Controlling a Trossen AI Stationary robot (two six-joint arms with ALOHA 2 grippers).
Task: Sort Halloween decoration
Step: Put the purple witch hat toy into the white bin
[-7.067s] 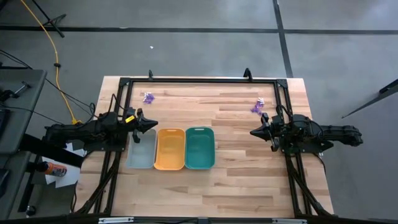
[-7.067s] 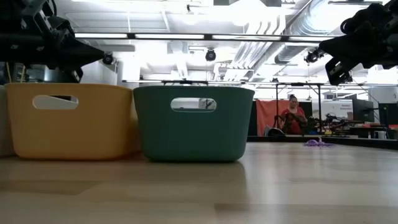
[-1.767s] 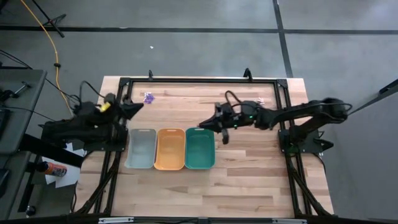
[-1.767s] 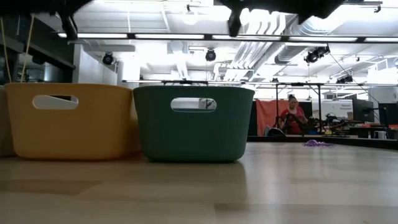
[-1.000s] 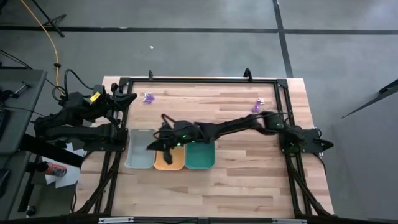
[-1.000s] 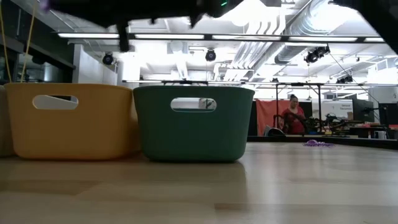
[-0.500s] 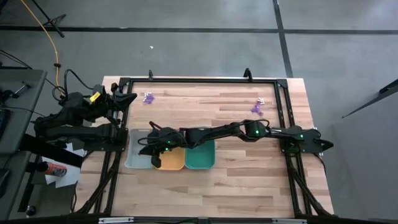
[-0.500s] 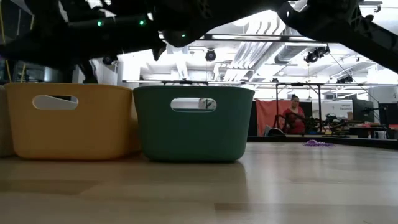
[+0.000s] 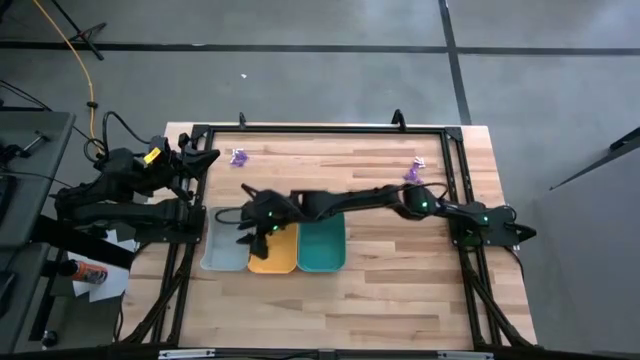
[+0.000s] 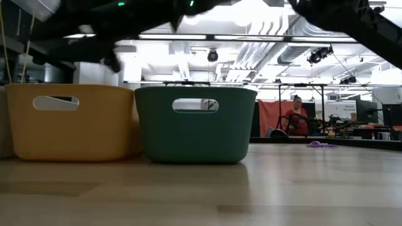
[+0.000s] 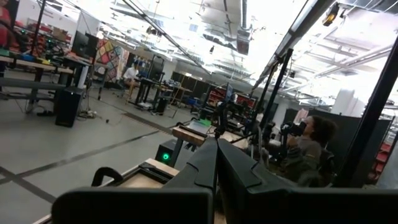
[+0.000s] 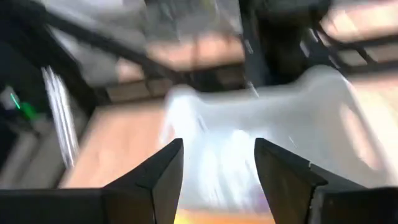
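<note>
My right arm reaches across the table to the trays, and its gripper [image 9: 241, 214] [image 12: 217, 155] hangs open with nothing between the fingers, above where the grey tray [image 9: 224, 250] meets the orange tray [image 9: 272, 255]. The right wrist view shows the grey tray [image 12: 273, 118] ahead, blurred. The teal tray [image 9: 322, 240] stands to the right of the orange one. Tiny purple decoration pieces lie at the far left [image 9: 238, 156] and, with a white bit, at the far right [image 9: 412, 172]. My left gripper [image 9: 213, 155] [image 11: 216, 152] waits shut near the far left corner.
A black frame [image 9: 320, 129] runs around the work area. In the low view the orange tray [image 10: 69, 122] and teal tray [image 10: 195, 125] stand side by side, with a purple piece [image 10: 321, 144] far off to the right. Bare wood lies near the front edge [image 9: 400, 300].
My right gripper swung out left over the grey tray, then drew back a little toward the right and the far edge. Its fingers have spread apart. The trays have stayed put, but a purple piece from the far right now lies in the grey tray.
</note>
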